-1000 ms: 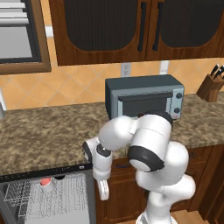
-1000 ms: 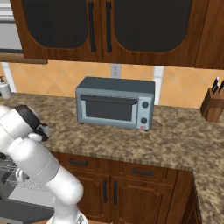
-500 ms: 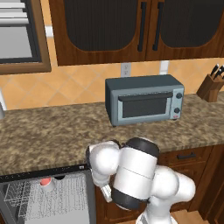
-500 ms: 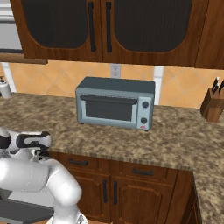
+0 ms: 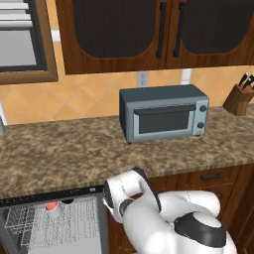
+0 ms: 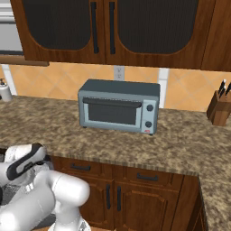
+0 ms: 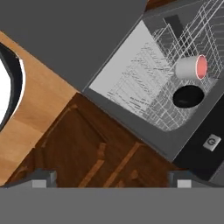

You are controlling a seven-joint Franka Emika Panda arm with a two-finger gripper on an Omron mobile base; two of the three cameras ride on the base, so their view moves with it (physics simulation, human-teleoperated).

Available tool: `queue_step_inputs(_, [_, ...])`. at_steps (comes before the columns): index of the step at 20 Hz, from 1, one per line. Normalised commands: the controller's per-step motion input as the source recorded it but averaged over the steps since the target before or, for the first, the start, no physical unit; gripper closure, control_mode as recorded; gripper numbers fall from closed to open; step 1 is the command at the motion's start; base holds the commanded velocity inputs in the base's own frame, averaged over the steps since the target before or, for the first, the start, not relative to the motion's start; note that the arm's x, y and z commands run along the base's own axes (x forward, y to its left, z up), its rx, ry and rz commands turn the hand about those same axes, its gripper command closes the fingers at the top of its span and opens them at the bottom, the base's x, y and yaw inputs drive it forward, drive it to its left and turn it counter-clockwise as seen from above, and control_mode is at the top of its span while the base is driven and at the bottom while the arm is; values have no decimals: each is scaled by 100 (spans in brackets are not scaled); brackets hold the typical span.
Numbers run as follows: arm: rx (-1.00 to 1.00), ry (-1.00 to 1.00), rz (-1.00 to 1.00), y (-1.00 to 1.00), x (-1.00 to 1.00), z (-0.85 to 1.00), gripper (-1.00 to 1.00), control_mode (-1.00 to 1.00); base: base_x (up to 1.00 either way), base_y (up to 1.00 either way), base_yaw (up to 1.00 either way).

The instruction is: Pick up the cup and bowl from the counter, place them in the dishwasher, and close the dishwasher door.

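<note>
The dishwasher (image 7: 205, 151) stands open with its grey wire rack (image 7: 144, 83) inside. In the rack the white cup (image 7: 191, 67) stands upright, its pinkish-red inside showing, and the black bowl (image 7: 188, 96) sits right beside it. The cup (image 5: 52, 207) also shows in the rack (image 5: 54, 230) at the lower left of the left base view. The dishwasher door (image 7: 74, 30) hangs open as a flat dark grey panel. My gripper (image 7: 112, 179) is open and empty, low in front of a wooden cabinet door (image 7: 87, 148), beside the rack and apart from cup and bowl.
The speckled counter (image 5: 74, 149) carries a grey-blue toaster oven (image 5: 163, 118) and a knife block (image 5: 239, 99) at the far right. Dark wood cabinets (image 6: 117, 194) run under it. My arm (image 5: 163, 223) is folded low in front of them. Light wood floor (image 7: 39, 100) lies beside the dishwasher.
My arm has swung down from counter height to low in front of the cabinets beside the open dishwasher. The gripper has stayed open.
</note>
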Motion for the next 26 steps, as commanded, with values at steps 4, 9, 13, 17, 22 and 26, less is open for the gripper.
queue_step_inputs(4, [23, 3, 13, 50, 1, 6, -100, -100, 0, 0, 0])
queue_step_inputs(9, [28, -17, -4, 84, 7, 61, -100, -100, 0, 0, 0])
queue_step_inputs(13, [25, -38, 0, 95, 0, 62, -100, -100, 0, 0, 0])
queue_step_inputs(17, [61, -32, -7, 69, -1, 87, -100, -100, 0, 0, 0])
queue_step_inputs(22, [72, -39, -18, 70, -18, 73, -100, -100, 0, 0, 0])
queue_step_inputs(26, [69, -27, -18, 58, -27, 93, -100, -100, 0, 0, 0])
